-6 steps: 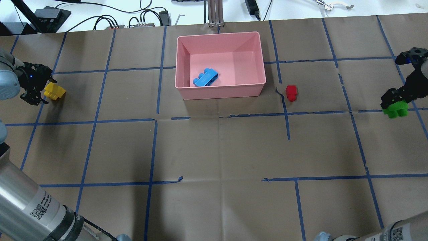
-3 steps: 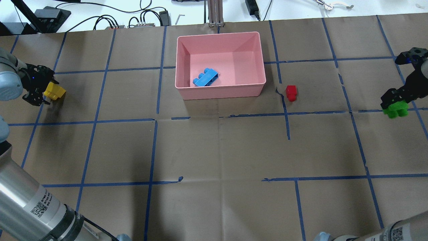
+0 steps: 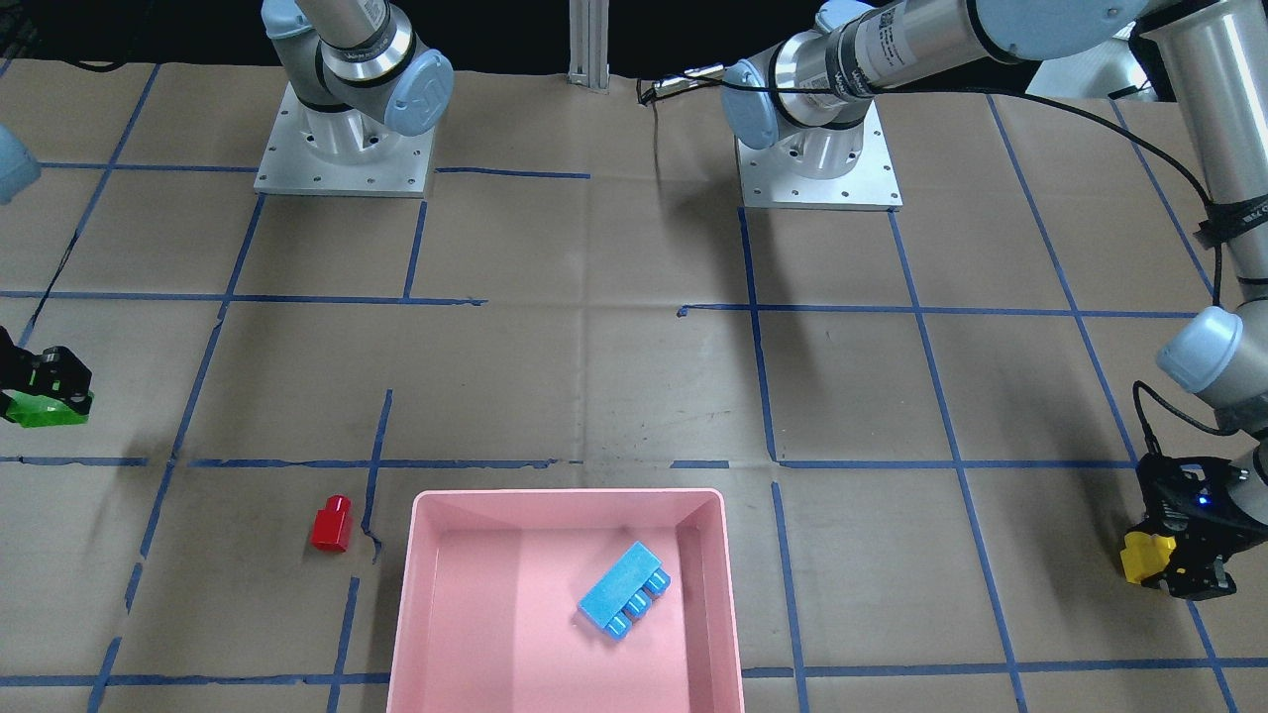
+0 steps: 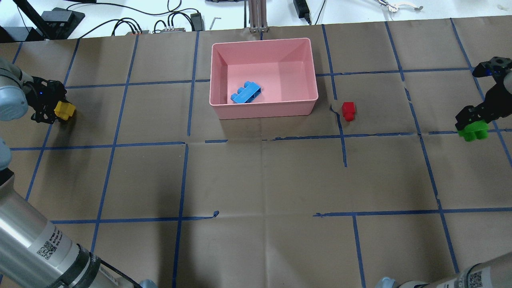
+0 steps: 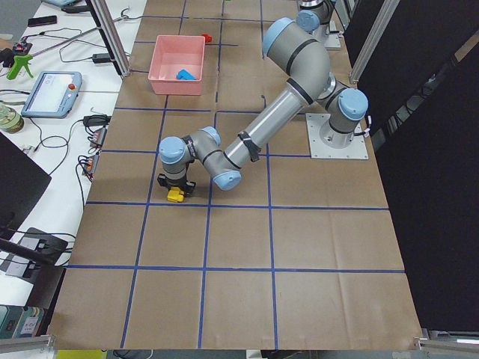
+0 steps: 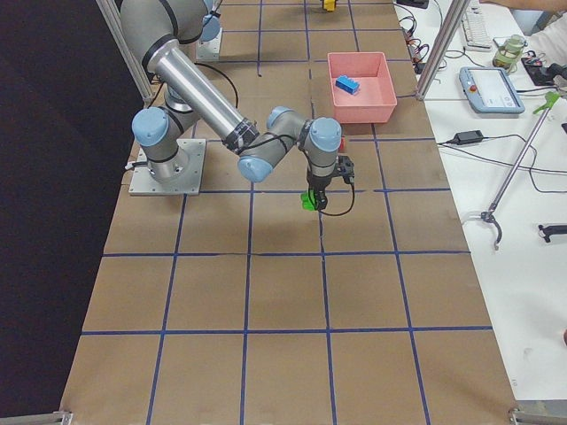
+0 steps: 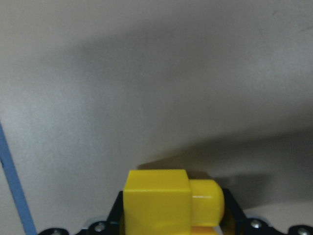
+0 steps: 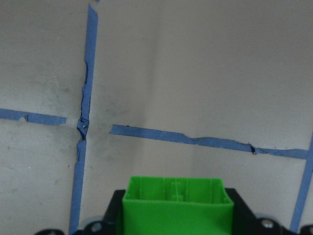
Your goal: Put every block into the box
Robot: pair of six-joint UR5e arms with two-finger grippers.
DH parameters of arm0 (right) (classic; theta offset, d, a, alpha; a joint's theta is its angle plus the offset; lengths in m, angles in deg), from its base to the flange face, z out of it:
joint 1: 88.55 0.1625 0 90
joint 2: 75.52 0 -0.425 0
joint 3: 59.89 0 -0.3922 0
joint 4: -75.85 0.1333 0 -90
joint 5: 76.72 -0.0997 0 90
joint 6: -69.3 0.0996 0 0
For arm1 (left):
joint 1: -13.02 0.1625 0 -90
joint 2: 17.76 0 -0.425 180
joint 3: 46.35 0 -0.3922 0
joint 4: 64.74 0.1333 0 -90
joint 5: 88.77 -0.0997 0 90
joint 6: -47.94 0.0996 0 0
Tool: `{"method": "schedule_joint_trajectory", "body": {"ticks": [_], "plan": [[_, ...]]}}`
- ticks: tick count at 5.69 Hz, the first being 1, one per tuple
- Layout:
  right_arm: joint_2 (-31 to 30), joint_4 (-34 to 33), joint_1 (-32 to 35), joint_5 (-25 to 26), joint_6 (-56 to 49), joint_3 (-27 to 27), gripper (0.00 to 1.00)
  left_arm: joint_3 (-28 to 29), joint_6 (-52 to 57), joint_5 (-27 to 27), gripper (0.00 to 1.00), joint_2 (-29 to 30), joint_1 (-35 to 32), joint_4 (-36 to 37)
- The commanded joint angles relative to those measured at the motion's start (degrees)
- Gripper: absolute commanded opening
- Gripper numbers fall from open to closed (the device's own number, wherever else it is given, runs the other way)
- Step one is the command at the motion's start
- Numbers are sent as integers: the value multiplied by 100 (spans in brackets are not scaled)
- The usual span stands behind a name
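The pink box [image 4: 264, 110] stands at the table's far middle, with the light-blue brick [image 4: 245, 93] lying inside it; both also show in the front view, the box [image 3: 565, 505] and the brick [image 3: 624, 589]. The red brick [image 4: 348, 110] lies on the paper just right of the box. My left gripper [image 4: 54, 112] at the far left is shut on the yellow brick [image 4: 64, 110], seen close in the left wrist view [image 7: 171, 203]. My right gripper [image 4: 472, 120] at the far right is shut on the green brick [image 4: 474, 131], seen in the right wrist view [image 8: 176, 205].
Brown paper with a blue tape grid covers the table. Cables and power bricks [image 4: 176, 24] lie beyond the far edge. The two arm bases [image 3: 342, 149] stand on the robot's side. A pendant [image 6: 492, 88] and tools lie on the side bench.
My left gripper has lowered and shut on the yellow brick. My right gripper has held still with the green brick.
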Motion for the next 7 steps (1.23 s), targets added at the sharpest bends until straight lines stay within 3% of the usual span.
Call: {"method": "schedule_joint_trajectory", "body": {"ticks": [1, 3, 5, 6, 7], "plan": [[0, 0, 0, 0, 0, 0, 51, 8, -538, -6, 26, -165, -50, -314], [0, 0, 0, 0, 0, 0, 51, 87, -1434, -180, 26, -455, -994, -683], [0, 0, 0, 0, 0, 0, 51, 88, -1518, -235, 27, -386, -1079, -668], [0, 0, 0, 0, 0, 0, 51, 96, -1527, -234, 89, -255, -1070, -633], [0, 0, 0, 0, 0, 0, 51, 96, -1518, -226, 99, -228, -1070, -624]]}}
